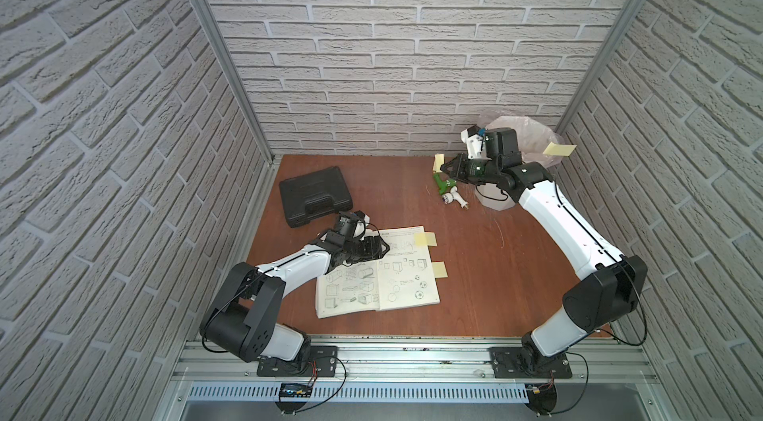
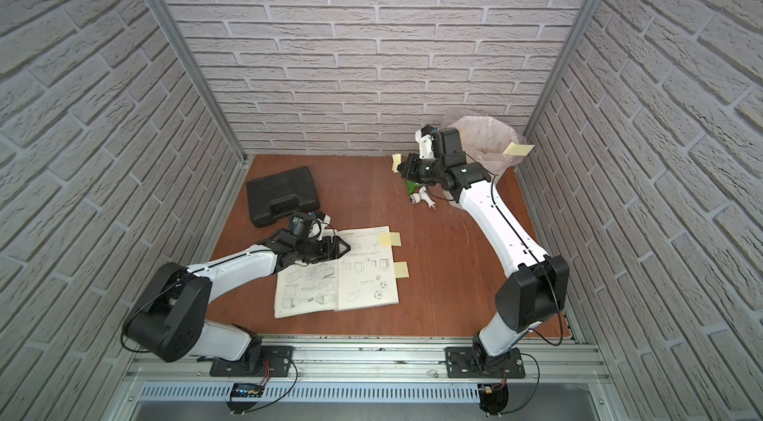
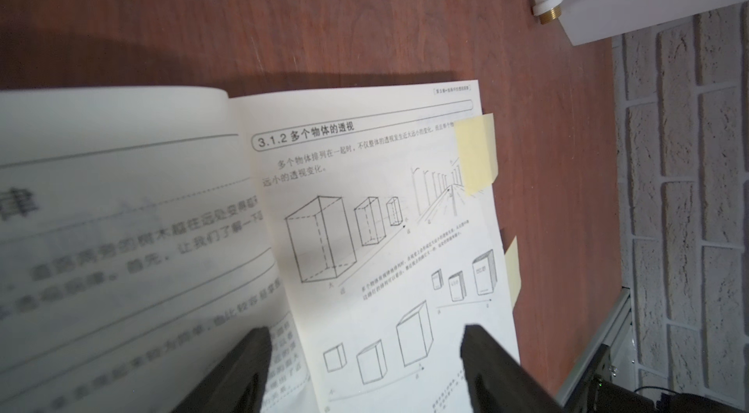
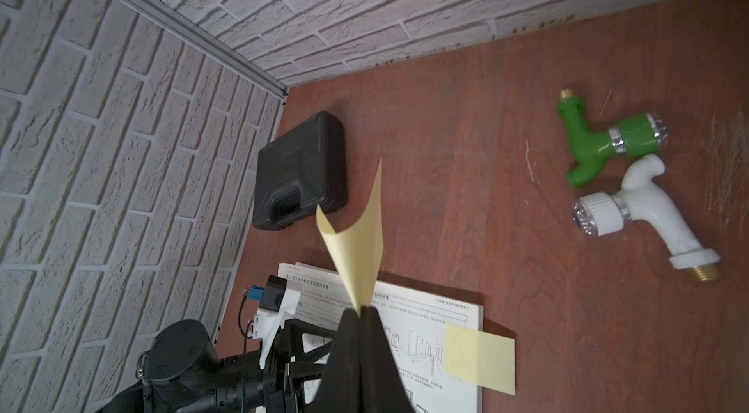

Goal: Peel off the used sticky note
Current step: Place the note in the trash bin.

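A curled yellow sticky note hangs in the air, pinched at one end by my shut right gripper. In both top views that gripper holds the note above the back of the table, next to the bin. The open book lies at mid-table with two more sticky notes on its right page edge. My left gripper is open low over the book, its fingers on either side of the right page near the spine, holding nothing.
A bin lined with a plastic bag stands at the back right, with a yellow note stuck on its rim. A green tap and a white tap lie below my right gripper. A black case sits at the back left.
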`<state>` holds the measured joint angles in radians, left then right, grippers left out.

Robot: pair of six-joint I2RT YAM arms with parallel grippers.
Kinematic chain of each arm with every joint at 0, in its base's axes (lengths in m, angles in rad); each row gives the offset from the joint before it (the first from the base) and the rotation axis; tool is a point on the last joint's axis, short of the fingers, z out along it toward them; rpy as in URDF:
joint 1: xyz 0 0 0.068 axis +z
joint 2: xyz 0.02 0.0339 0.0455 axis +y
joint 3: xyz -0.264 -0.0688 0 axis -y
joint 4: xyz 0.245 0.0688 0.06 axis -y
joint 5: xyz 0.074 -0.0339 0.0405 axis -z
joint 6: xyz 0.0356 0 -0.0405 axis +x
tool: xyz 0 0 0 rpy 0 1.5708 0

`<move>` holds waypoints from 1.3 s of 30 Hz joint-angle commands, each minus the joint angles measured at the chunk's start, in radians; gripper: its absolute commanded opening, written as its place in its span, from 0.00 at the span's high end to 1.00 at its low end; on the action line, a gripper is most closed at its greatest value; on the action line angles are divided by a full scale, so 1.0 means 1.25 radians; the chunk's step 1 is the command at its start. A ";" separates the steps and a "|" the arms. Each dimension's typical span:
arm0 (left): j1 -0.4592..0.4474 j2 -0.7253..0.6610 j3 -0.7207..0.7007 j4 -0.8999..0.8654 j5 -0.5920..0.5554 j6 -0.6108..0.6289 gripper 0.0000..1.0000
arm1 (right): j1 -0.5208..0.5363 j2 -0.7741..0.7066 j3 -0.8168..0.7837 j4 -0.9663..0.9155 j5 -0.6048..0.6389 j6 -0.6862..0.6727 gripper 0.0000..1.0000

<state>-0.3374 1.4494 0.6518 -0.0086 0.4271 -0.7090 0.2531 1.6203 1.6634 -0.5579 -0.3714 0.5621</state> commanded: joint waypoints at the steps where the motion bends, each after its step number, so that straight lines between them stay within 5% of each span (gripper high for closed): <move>1: 0.001 0.024 -0.015 0.047 0.018 0.001 0.22 | -0.031 -0.021 0.051 -0.014 -0.004 -0.006 0.97; 18: -0.041 0.059 0.018 0.054 0.014 0.001 0.23 | -0.350 0.098 0.230 -0.047 -0.063 0.050 0.97; 39: -0.056 0.045 0.013 0.045 0.005 0.005 0.22 | -0.372 0.280 0.480 -0.252 0.047 -0.041 0.92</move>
<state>-0.4034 1.5120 0.6640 0.0509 0.4438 -0.7170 -0.2073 1.9568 2.2215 -0.8368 -0.3584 0.5484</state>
